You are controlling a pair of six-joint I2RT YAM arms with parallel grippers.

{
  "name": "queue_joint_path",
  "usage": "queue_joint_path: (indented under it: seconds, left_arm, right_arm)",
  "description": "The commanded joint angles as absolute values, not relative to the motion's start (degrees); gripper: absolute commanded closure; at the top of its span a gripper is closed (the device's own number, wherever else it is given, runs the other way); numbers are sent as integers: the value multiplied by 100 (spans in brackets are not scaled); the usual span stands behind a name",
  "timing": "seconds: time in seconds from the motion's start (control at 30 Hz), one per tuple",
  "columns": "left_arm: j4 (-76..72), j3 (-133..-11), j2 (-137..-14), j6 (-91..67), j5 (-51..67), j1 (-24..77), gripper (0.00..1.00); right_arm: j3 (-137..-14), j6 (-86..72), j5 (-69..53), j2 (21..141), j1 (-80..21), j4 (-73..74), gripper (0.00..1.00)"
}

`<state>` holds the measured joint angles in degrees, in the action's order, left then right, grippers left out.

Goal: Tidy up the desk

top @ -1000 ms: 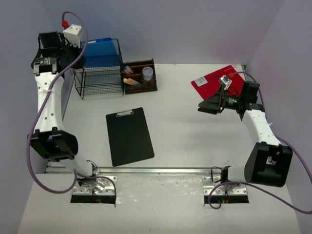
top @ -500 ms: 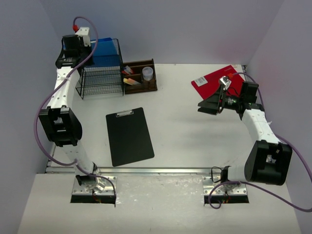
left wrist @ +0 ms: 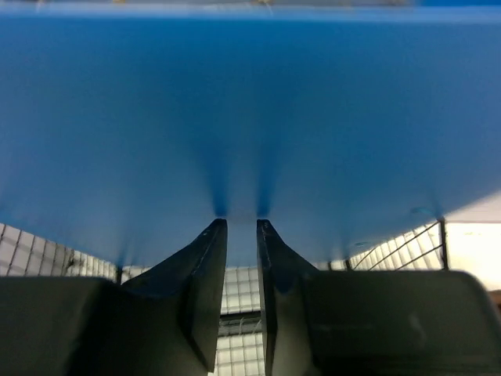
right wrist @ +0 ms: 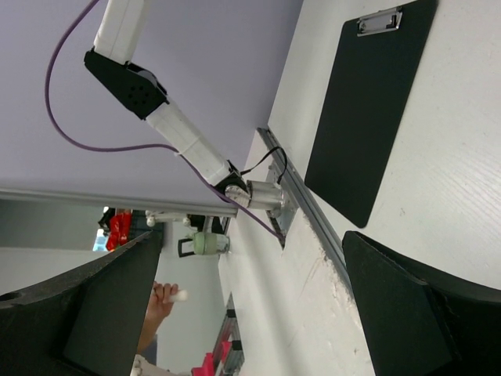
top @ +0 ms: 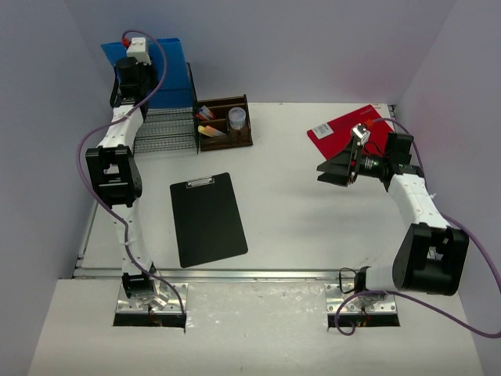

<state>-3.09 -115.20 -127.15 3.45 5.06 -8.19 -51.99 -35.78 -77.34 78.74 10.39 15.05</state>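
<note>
The white desk [top: 297, 219] has a silver rail along its front edge. My left gripper [top: 127, 92] reaches over the black wire basket [top: 164, 129] at the back left. Its jaws are closed to a narrow gap [left wrist: 240, 225] against the face of a blue folder [top: 160, 70], which stands upright above the basket and fills the left wrist view [left wrist: 250, 117]. My right gripper [top: 326, 171] hangs wide open and empty over the right side of the desk, pointing left, just in front of a red folder [top: 344, 129].
A black clipboard [top: 207, 219] lies left of centre and also shows in the right wrist view [right wrist: 368, 102]. A brown wooden organizer [top: 225, 123] with small items stands beside the basket. Walls close in the back and both sides.
My left arm has swung down and toward the back wall. The blue folder has risen higher above the basket. The right arm has barely moved.
</note>
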Motion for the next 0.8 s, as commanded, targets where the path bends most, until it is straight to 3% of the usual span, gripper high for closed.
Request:
queue_joint_path:
  seconds: [0.0,0.4,0.5,0.57,0.67,0.77]
  left_arm:
    - [-1782,-11640,-12624,56,750,-817,73]
    - [-2568,-11877,-12691,-90,536,-810,43]
    - [-2028,-12392,-13012,-26,414,-795,38]
    - [-1736,-12818,-13210,-26,274,-782,26]
    - [-1727,-12834,-13335,169,229,-772,16]
    - [-1588,-12944,-13495,185,145,-737,12]
  right_arm:
    - [-5490,-3368,-7703,7863,1020,1579,1]
    - [-5511,-3307,-7659,7875,927,1645,1]
    - [-5528,-3274,-7606,7875,909,1648,1]
    - [-5528,-3237,-7552,7861,900,1662,1]
    - [-5539,-3108,-7513,7831,875,1769,1]
    - [-5565,-3050,-7485,7831,860,1845,1]
